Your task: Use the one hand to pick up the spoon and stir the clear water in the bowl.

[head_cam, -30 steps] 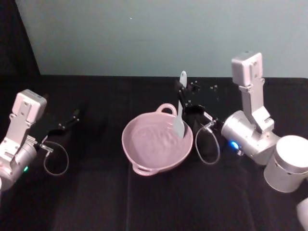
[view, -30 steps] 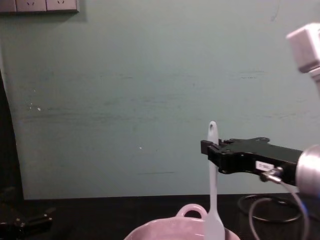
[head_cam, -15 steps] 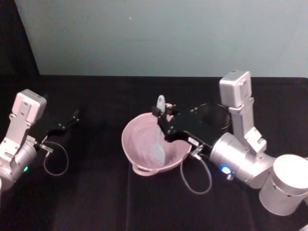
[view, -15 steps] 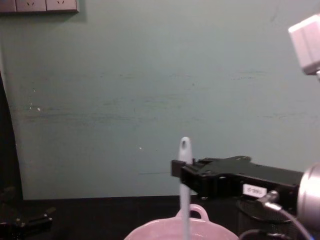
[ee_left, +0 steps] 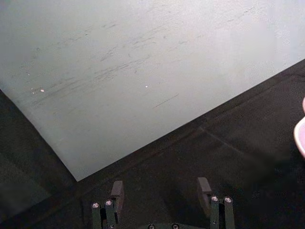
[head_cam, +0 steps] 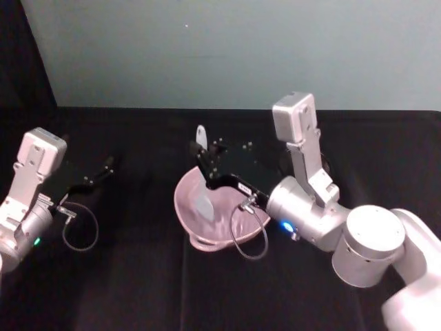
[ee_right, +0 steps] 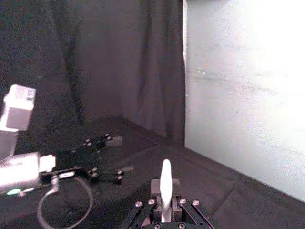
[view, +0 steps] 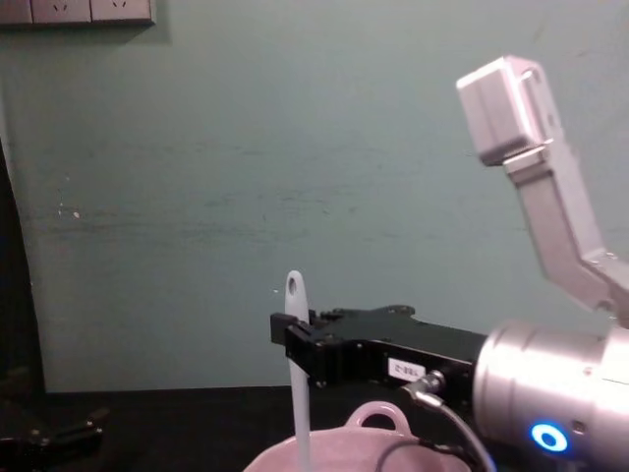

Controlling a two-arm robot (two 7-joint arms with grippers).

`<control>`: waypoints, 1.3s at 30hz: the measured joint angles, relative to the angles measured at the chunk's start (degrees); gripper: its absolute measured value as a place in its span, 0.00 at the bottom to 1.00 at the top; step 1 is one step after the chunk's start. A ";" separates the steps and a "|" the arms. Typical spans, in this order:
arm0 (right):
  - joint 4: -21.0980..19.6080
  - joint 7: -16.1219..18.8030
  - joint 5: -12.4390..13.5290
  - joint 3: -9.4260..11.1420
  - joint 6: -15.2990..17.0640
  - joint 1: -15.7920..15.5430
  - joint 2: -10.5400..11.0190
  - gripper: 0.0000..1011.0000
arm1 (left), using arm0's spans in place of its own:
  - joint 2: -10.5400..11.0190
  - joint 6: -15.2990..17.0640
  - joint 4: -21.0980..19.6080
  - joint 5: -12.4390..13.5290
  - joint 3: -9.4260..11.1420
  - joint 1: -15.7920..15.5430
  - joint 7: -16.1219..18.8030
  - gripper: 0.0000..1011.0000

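Swept leftward across the pale-pink bowl [head_cam: 185,214], the right gripper [head_cam: 204,165] clamps the slim white spoon [head_cam: 204,205] upright, its paddle head dipped inside near the left rim; the left gripper [head_cam: 96,174] sits parked, jaws apart.

The right gripper [head_cam: 203,167] carried the spoon [head_cam: 204,205] across the bowl [head_cam: 185,215], from the right side to the left. The spoon's head ended near the left inner wall, and the arm came to cover the bowl's right part.
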 joint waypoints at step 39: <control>-7.77 -0.36 1.29 6.00 5.84 -5.45 2.25 0.12 | 0.00 0.00 0.00 0.00 0.00 0.00 0.00 1.00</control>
